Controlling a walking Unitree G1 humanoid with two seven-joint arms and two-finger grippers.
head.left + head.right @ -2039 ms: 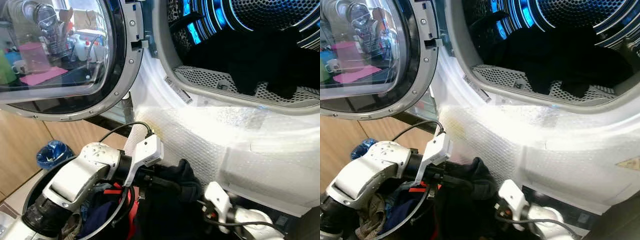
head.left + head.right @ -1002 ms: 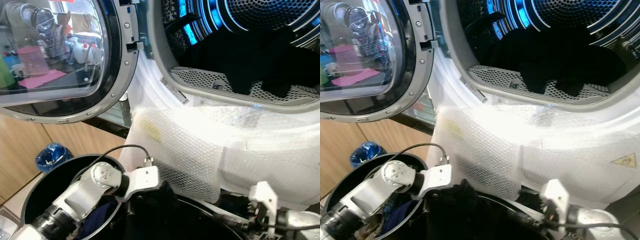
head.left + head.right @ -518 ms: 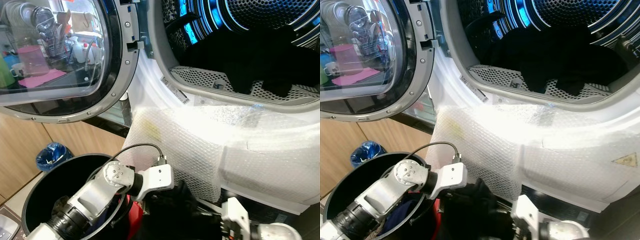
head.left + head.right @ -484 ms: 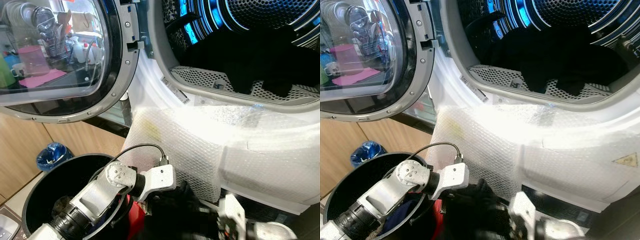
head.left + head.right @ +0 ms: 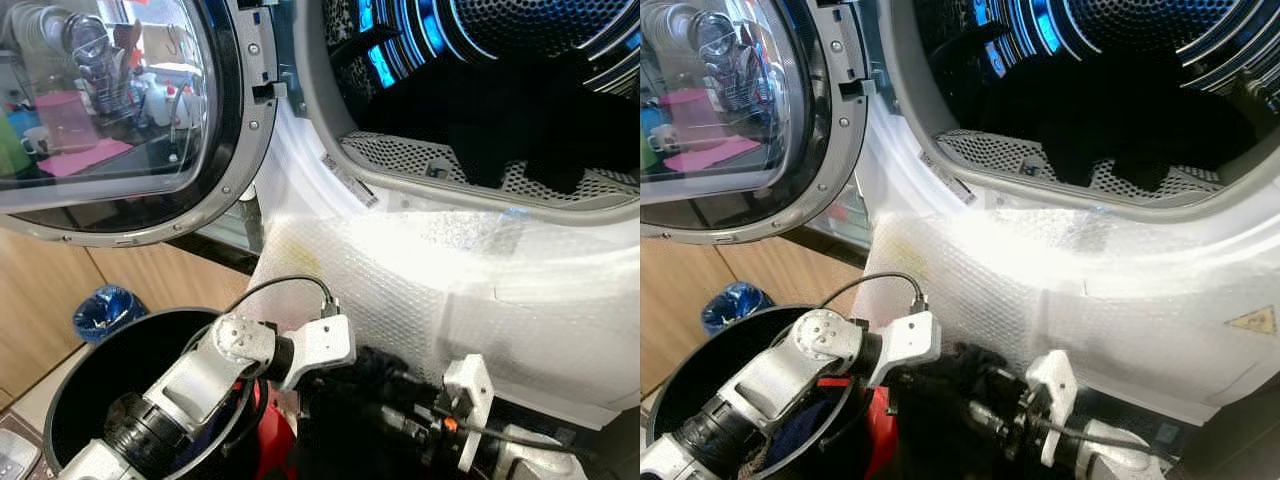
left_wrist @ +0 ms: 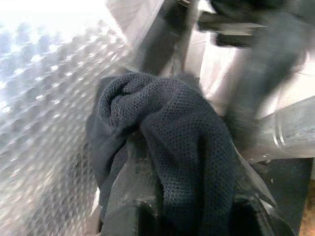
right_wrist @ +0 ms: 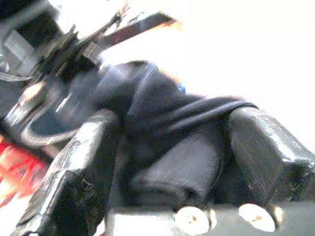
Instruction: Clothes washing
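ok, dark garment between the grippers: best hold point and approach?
The dark garment is a soft bunch with no rigid edge. Both grippers, left and right, already pinch it. Probably hold the thick fold, jaws from opposite sides, below the drum.

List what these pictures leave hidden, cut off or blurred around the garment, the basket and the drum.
- Dark garment: full shape and type hidden, bunched between the left gripper and right gripper; right wrist view is blurred.
- Black basket: contents mostly hidden behind the left arm; lower rim cut by the frame edge.
- Washer drum: the dark clothes inside merge in shadow; count unclear, top cut off.
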